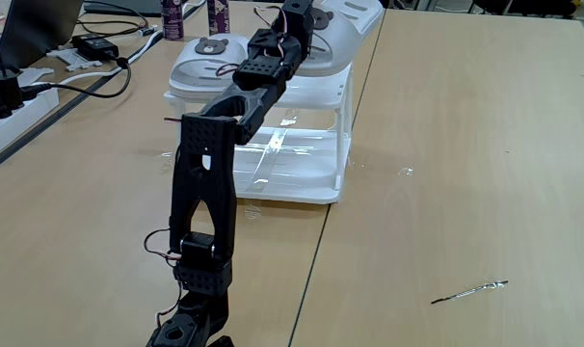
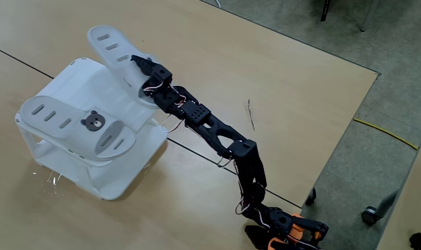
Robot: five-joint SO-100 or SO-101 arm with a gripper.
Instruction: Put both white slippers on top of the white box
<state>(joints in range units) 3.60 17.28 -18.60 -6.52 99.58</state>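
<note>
Your arm (image 2: 217, 135) reaches out over the box (image 2: 58, 149), which stands on the table (image 1: 465, 145). One slipper (image 2: 78, 125) lies flat on the box top, bear badge (image 2: 93, 121) up. The second slipper (image 2: 110, 45) is at the box's far edge in a fixed view, tilted, overhanging the rim. Your gripper (image 2: 137, 66) is at this second slipper, touching it; the jaws are shut, but can't tell whether they grip it. Cables (image 1: 90, 48) lie at the table's left in a fixed view.
</note>
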